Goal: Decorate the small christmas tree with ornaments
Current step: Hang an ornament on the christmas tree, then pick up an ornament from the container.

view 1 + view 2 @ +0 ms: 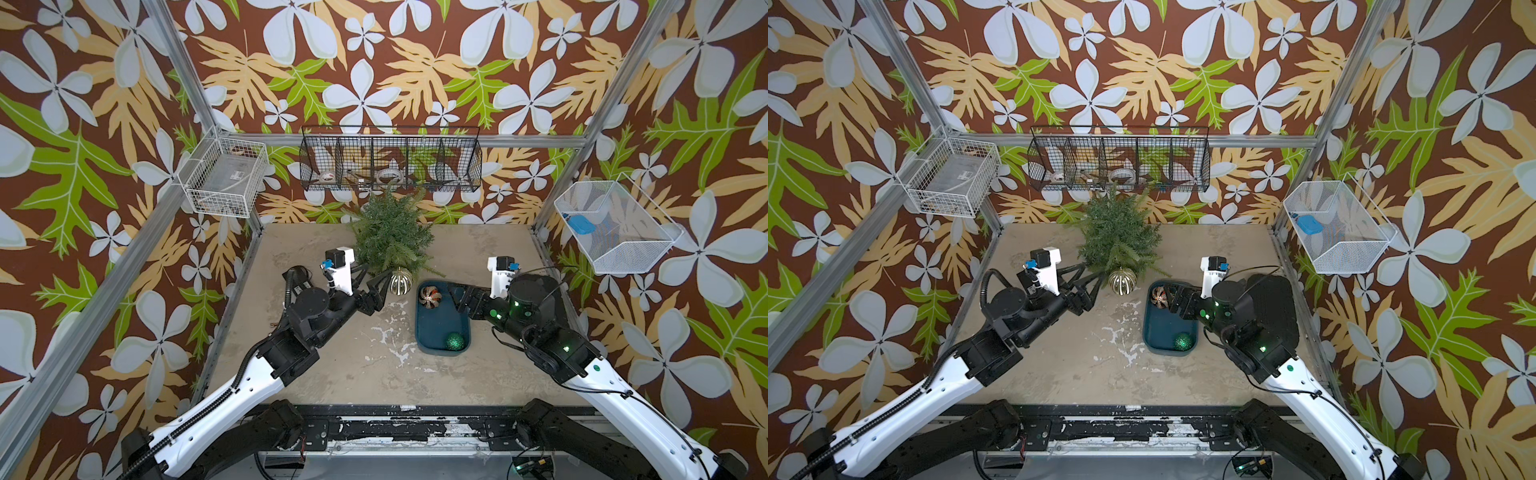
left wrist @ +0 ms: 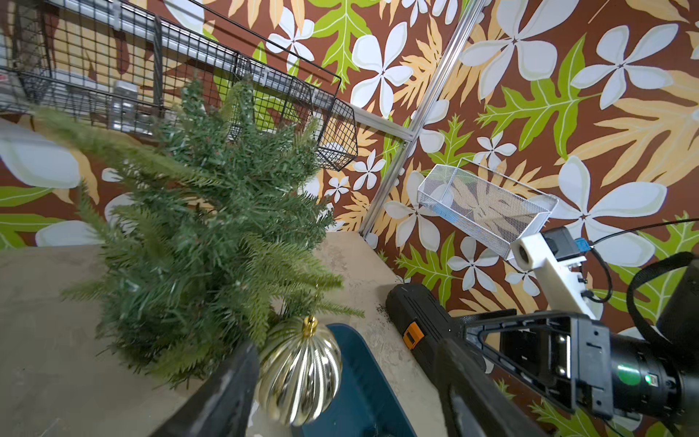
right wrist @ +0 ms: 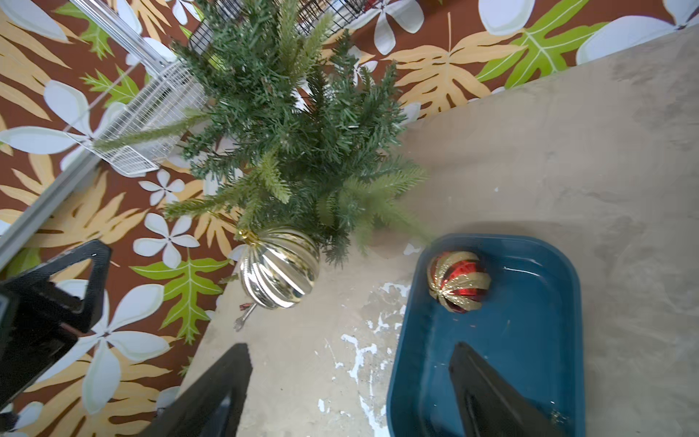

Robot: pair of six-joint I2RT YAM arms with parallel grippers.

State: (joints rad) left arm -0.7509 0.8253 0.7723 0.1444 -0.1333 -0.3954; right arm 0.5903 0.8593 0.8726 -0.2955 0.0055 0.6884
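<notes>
The small christmas tree (image 1: 390,237) (image 1: 1119,237) stands at the back middle of the table. A gold-and-white striped ornament (image 1: 400,281) (image 2: 299,374) (image 3: 280,268) hangs by its gold cap from a low front branch. My left gripper (image 1: 380,293) (image 2: 350,346) is open beside it, both fingers clear of the bauble. A red-and-gold ornament (image 1: 430,297) (image 3: 458,282) and a glittery green ornament (image 1: 455,341) (image 1: 1183,342) lie in the teal tray (image 1: 432,328). My right gripper (image 1: 457,299) (image 3: 350,363) hovers open and empty over the tray's far end, near the red bauble.
A black wire basket (image 1: 390,164) hangs on the back wall just above the tree's top. White wire baskets (image 1: 226,176) (image 1: 615,226) hang on the side walls. Metal frame posts (image 1: 249,216) stand at the table's back corners. The cable end of a black adapter lies at the table's left side.
</notes>
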